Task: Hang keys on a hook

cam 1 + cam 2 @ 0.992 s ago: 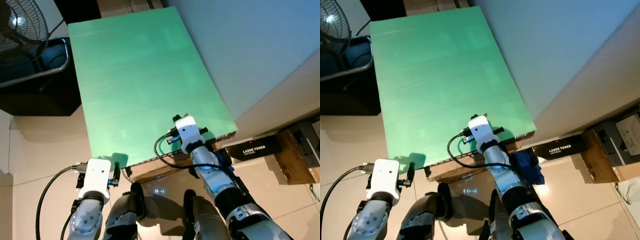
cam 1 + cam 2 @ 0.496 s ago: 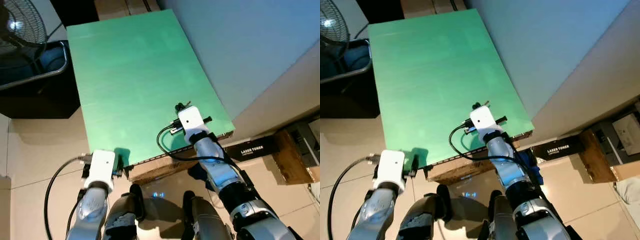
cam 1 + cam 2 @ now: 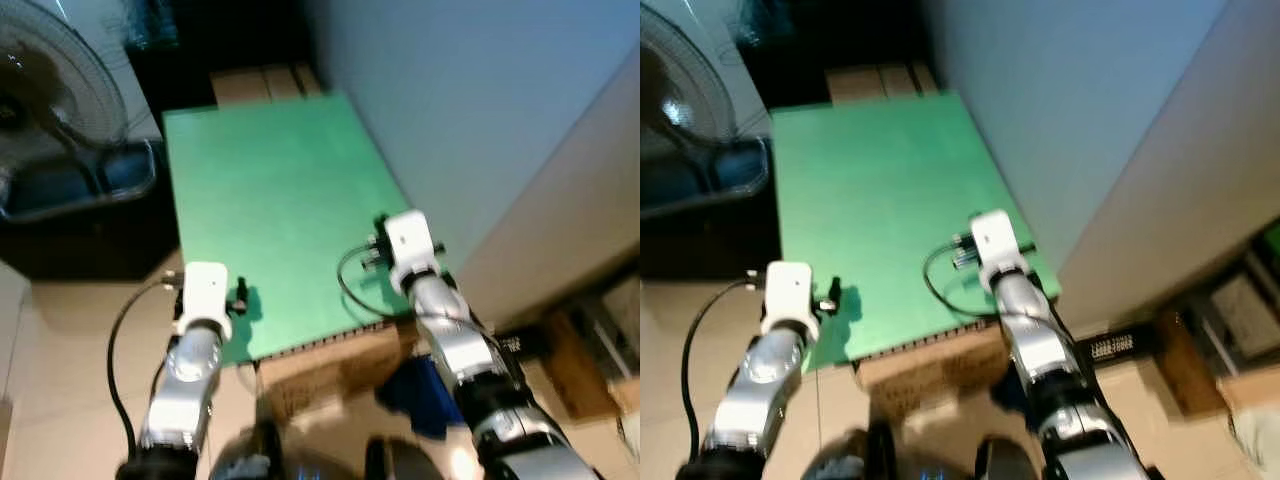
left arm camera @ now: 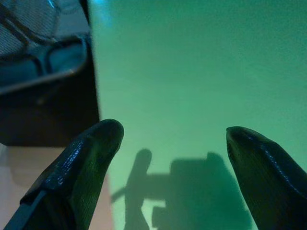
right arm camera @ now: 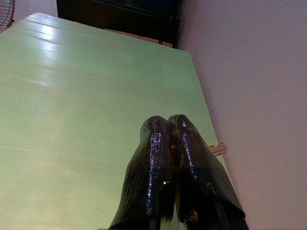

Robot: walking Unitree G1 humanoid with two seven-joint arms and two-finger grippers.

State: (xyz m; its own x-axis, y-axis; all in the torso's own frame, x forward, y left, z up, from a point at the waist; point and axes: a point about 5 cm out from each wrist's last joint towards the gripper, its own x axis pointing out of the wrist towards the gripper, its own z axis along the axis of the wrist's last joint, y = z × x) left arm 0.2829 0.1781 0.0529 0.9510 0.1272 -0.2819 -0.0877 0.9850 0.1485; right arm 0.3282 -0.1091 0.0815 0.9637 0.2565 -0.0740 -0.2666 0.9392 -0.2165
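A bare green tabletop (image 3: 270,180) stretches ahead of me, with a pale wall along its right side. My left gripper (image 4: 172,139) hovers open above the table's near left corner, and its shadow falls on the green surface. My right gripper (image 5: 168,122) is over the near right part of the table, close to the wall; its two black fingers (image 5: 156,143) are closed on a key, which sticks out to their right. In the left eye view the left wrist (image 3: 205,290) and right wrist (image 3: 408,240) both reach over the table's near edge.
A standing fan (image 3: 60,90) and a dark seat with a metal rail (image 3: 80,180) stand left of the table. Cardboard boxes (image 3: 265,85) sit beyond its far end. The pale wall (image 3: 480,100) runs on the right. A cardboard box (image 3: 320,365) and something blue (image 3: 410,385) lie beneath the near edge.
The view has tilted up and is blurred. Both arms have reached forward; the left gripper has come from in front of the table edge to above its near left corner.
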